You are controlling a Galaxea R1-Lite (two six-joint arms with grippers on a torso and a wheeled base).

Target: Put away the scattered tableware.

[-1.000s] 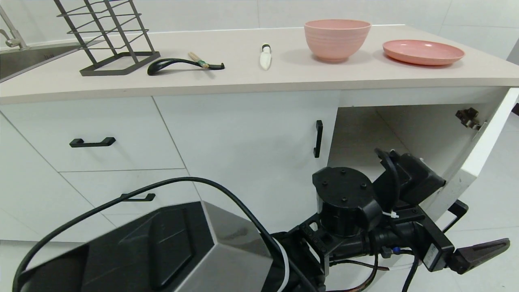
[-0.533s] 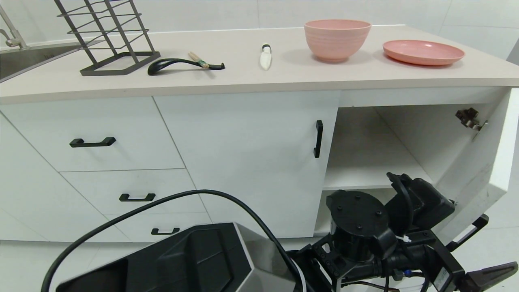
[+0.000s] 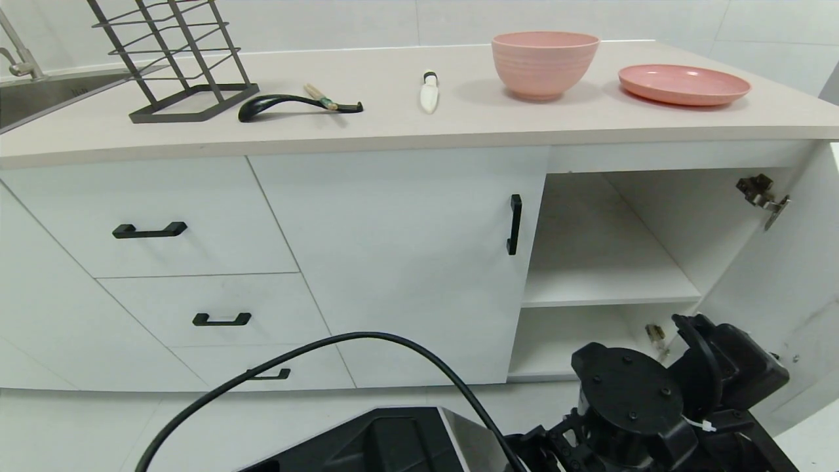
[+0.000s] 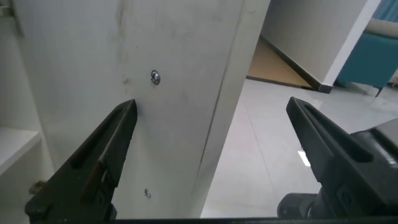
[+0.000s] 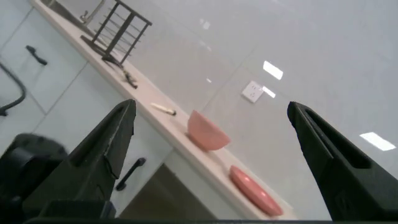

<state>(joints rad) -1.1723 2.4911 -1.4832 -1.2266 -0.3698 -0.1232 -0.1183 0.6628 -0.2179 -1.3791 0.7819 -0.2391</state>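
Observation:
On the countertop stand a pink bowl [image 3: 544, 62] and, to its right, a pink plate [image 3: 683, 83]. A white utensil [image 3: 429, 95] lies left of the bowl. Farther left lie a black ladle [image 3: 282, 103] and chopsticks [image 3: 320, 96]. My left gripper [image 4: 211, 104] is open and holds nothing, low beside the inner face of the open cabinet door [image 4: 124, 74]. My right gripper [image 5: 211, 107] is open too, held low and aimed up at the bowl [image 5: 205, 130] and plate [image 5: 255, 190].
A wire dish rack [image 3: 177, 65] and a sink [image 3: 46, 95] occupy the counter's left end. The right cabinet stands open, showing a bare shelf [image 3: 603, 275], with its door [image 3: 799, 275] swung far right. Left of it are a closed door and several drawers.
The cabinet door has swung much wider open. The arm at the lower right of the head view has dropped lower and rightward, and its finger has left the picture.

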